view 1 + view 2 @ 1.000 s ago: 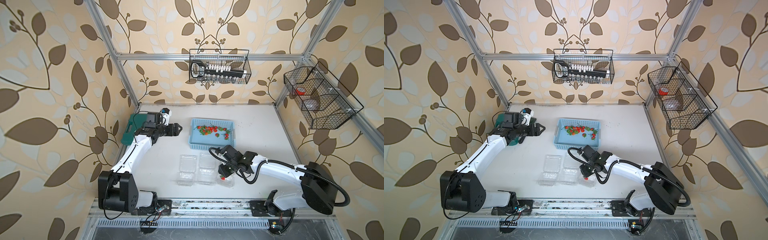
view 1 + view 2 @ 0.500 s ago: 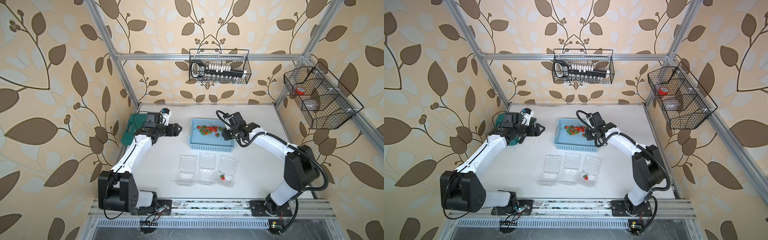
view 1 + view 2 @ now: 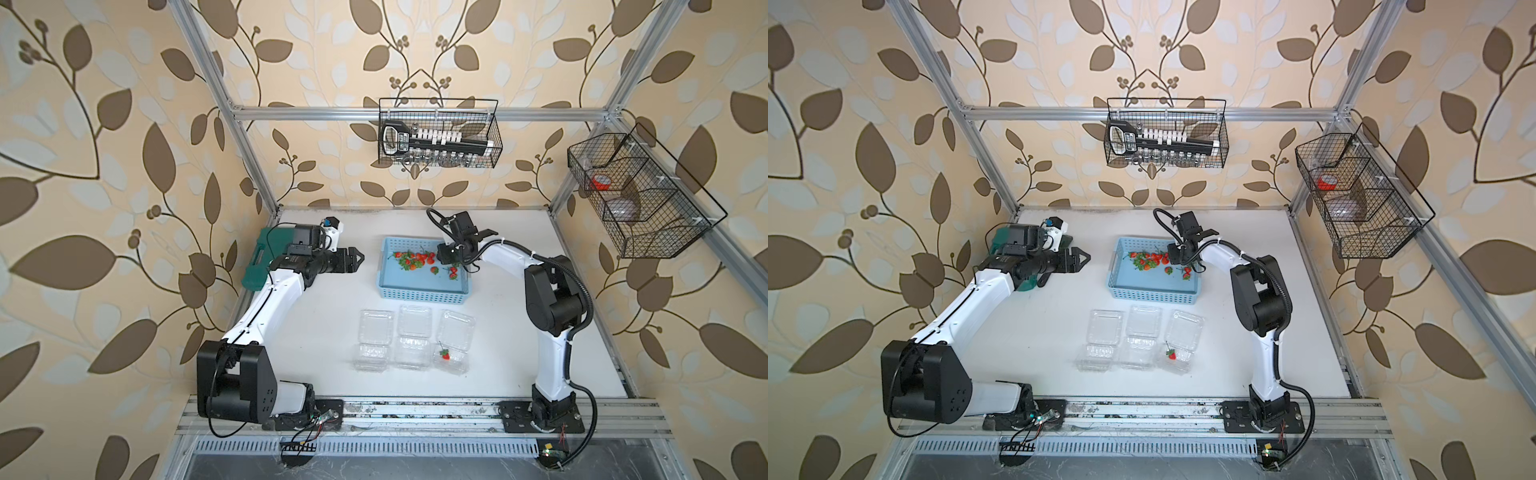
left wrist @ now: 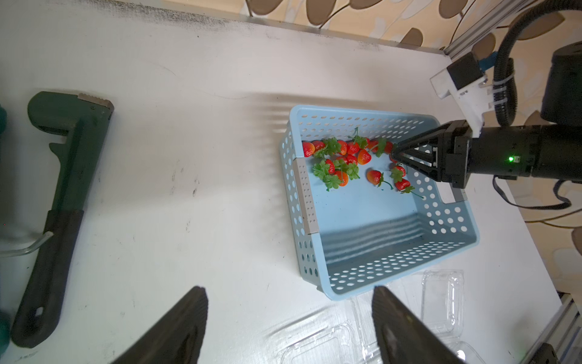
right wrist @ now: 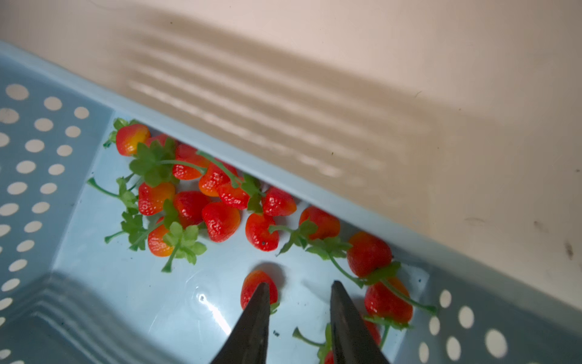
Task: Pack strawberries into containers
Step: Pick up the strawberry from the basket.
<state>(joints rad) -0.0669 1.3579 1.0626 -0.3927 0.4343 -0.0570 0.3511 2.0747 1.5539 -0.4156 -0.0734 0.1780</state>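
Over blue basket (image 3: 419,294) — right end effector (image 5: 299,283), jaws apart.

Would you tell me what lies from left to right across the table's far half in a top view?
Dark green tool case → left gripper → light blue basket with the strawberries. The right gripper overlaps the basket, so it is left out.

Beige wallpaper (image 3: 124,124) printed with large brown leaves and pale leaf shapes covers the back and side walls. A silver aluminium frame (image 3: 311,112) runs up the corners and across the back. One black wire basket (image 3: 495,124) hangs from its crossbar, a second wire basket (image 3: 665,239) on the side wall. The white tabletop (image 3: 332,316) is scuffed and evenly lit; a metal rail (image 3: 415,409) lines its front edge.
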